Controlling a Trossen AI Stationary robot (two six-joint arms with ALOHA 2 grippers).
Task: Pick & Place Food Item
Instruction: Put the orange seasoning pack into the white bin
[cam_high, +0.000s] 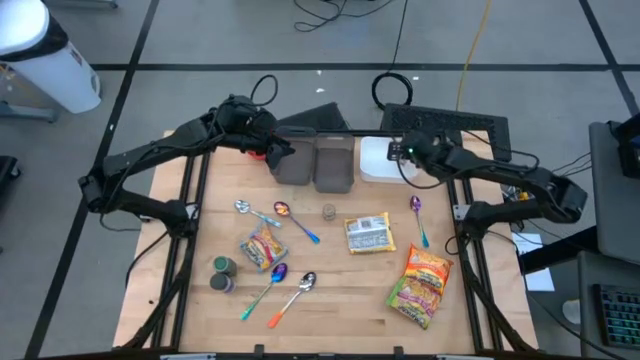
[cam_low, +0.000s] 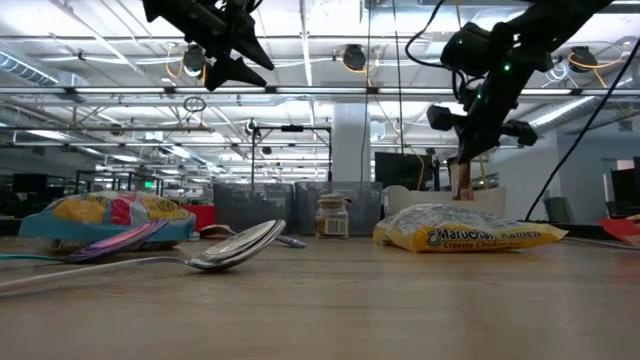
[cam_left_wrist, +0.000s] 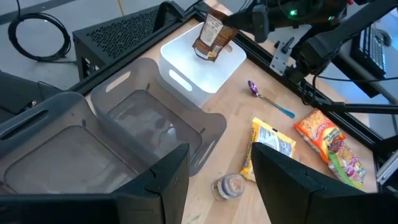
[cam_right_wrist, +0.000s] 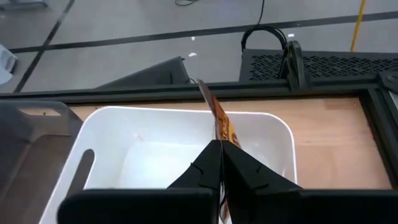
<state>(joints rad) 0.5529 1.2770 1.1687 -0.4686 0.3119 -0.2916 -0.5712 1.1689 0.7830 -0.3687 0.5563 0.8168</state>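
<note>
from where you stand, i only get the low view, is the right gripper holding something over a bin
Observer: Yes, the right gripper is shut on a brown packet, held above the white bin.
Operator: anything in that bin already
Observer: The right wrist view shows its floor bare.
Operator: where's the left gripper
Observer: The left gripper is open, above the two grey bins beside the white one, holding nothing.
</note>
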